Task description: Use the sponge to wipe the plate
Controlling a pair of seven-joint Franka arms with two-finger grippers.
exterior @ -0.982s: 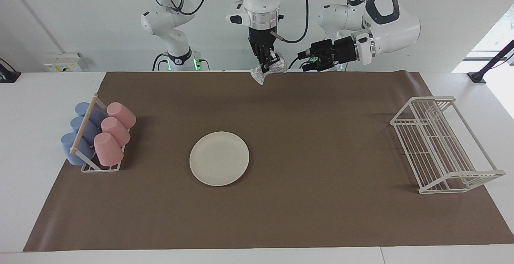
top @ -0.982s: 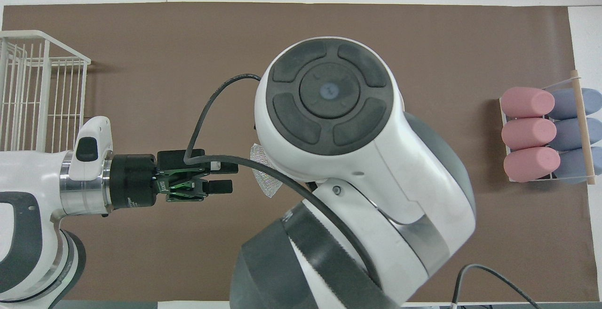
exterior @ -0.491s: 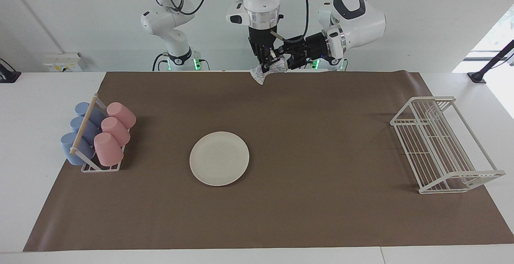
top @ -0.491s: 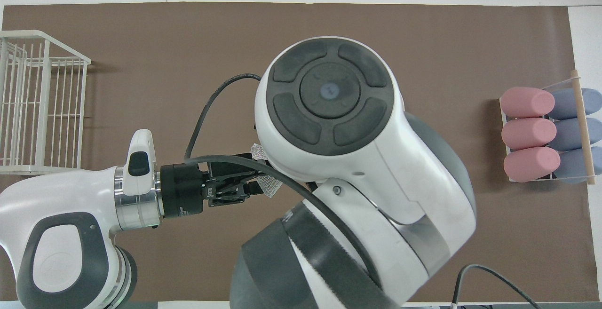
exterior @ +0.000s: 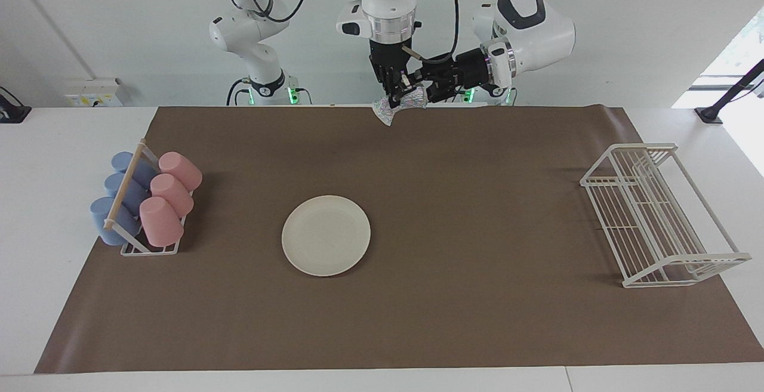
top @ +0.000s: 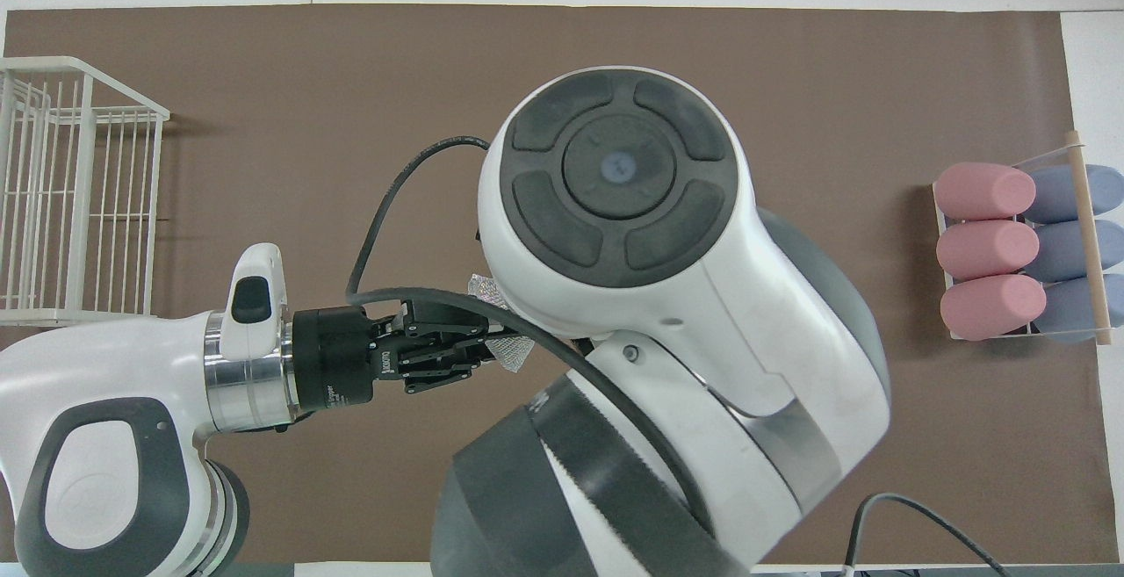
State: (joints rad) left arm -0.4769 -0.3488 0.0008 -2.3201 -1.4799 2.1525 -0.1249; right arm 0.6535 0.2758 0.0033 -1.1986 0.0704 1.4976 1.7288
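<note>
Two views of one table. The facing view looks from a high camera across the table toward the two robot arms, which stand along its top edge; it is set back enough to take in the whole brown mat [exterior: 477, 213]. The overhead view looks steeply down from above the robots' own end, much closer, with a large arm joint filling its centre. Both show the mat, the white wire rack [exterior: 659, 216] [top: 75, 191] and the cup holder [exterior: 146, 201] [top: 1023, 252], at reversed ends.
</note>
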